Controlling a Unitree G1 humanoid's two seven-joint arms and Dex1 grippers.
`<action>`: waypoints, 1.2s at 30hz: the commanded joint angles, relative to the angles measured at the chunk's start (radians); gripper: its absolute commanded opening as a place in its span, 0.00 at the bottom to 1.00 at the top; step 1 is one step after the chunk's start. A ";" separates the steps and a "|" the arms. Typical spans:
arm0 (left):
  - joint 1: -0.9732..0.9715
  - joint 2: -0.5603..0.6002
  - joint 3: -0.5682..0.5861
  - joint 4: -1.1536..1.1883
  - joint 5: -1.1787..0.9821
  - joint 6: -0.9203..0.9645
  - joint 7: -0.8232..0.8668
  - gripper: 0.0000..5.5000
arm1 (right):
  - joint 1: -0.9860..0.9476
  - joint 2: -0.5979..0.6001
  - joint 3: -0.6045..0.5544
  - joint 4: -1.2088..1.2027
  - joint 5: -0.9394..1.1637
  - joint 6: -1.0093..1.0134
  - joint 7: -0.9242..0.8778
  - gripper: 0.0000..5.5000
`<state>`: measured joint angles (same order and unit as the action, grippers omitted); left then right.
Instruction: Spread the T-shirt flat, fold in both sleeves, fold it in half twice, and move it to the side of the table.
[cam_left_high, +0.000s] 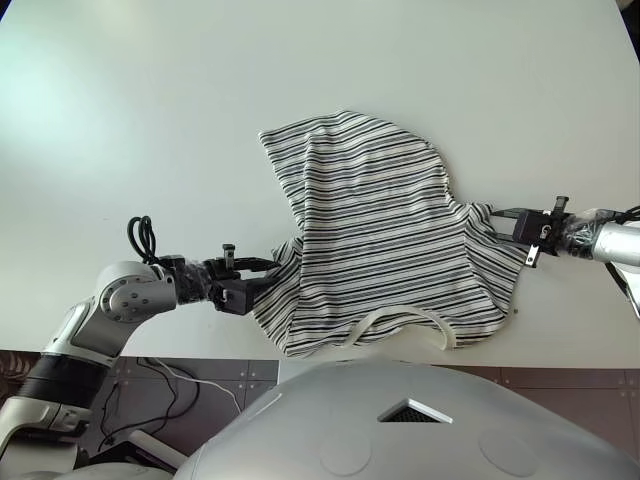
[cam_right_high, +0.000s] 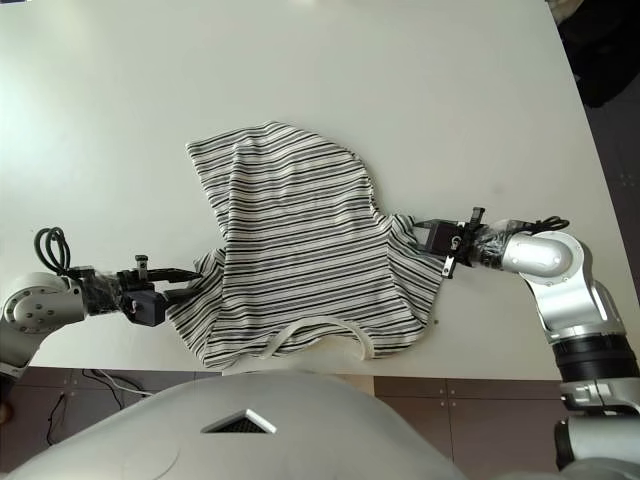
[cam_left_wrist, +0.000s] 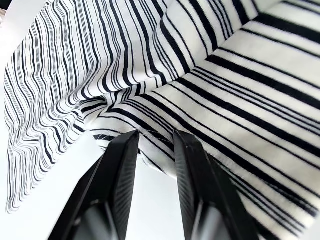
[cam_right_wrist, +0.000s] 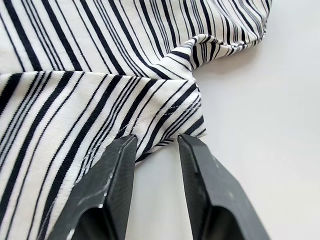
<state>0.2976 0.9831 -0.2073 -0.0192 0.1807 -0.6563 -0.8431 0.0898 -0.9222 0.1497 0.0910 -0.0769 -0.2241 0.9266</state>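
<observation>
Left gripper (cam_left_wrist: 156, 141): fingers apart, a clear gap between the two black fingertips (cam_left_wrist: 131, 142). Tips sit at the striped T-shirt's (cam_left_high: 380, 230) left edge, where the cloth bunches into folds; a stitched hem runs across just ahead of them. Cannot tell whether any cloth lies inside the gap.

Right gripper (cam_right_wrist: 156, 142): also parted, nothing clamped. Its tips point at the T-shirt's right edge, just short of a hemmed corner of cloth (cam_right_wrist: 192, 125) that lies flat on the surface. Bare tabletop shows between the fingers.

T-shirt: mostly spread flat, sleeves a little rumpled. Black-and-white stripes, body lying nearly flat, one pointed corner reaching away from the robot. White collar band (cam_left_high: 395, 313) on the robot-side edge of the shirt, arching up off the cloth. Left and right portions droop outward toward each gripper.

Around the shirt: white table (cam_left_high: 150, 120) under it, broad bare surface beyond the shirt and to its left. Shirt's collar side lies close to the table's near edge. Black cable loop (cam_left_high: 142, 238) stands up on the left wrist, left of the shirt. Below the near table edge, dark tiled floor (cam_left_high: 560, 378) with loose cables (cam_left_high: 175, 375).
</observation>
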 joint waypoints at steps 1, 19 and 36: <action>0.127 0.136 -0.001 0.008 0.099 0.094 -0.071 0.23 | 0.157 -0.045 -0.016 -0.116 -0.014 0.108 0.014 0.27; -0.204 0.106 0.147 -0.276 -0.477 0.562 -0.167 0.23 | 0.036 -0.073 -0.269 -0.462 0.368 0.516 0.146 0.27; -0.324 -0.259 -0.237 -0.140 -0.004 0.546 0.038 0.23 | -0.790 0.511 0.164 0.793 -0.074 0.046 -0.132 0.27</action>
<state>-0.0293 0.7099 -0.4423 -0.1724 0.1512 -0.0892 -0.7988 -0.6725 -0.4151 0.3017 0.8187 -0.1235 -0.1386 0.7999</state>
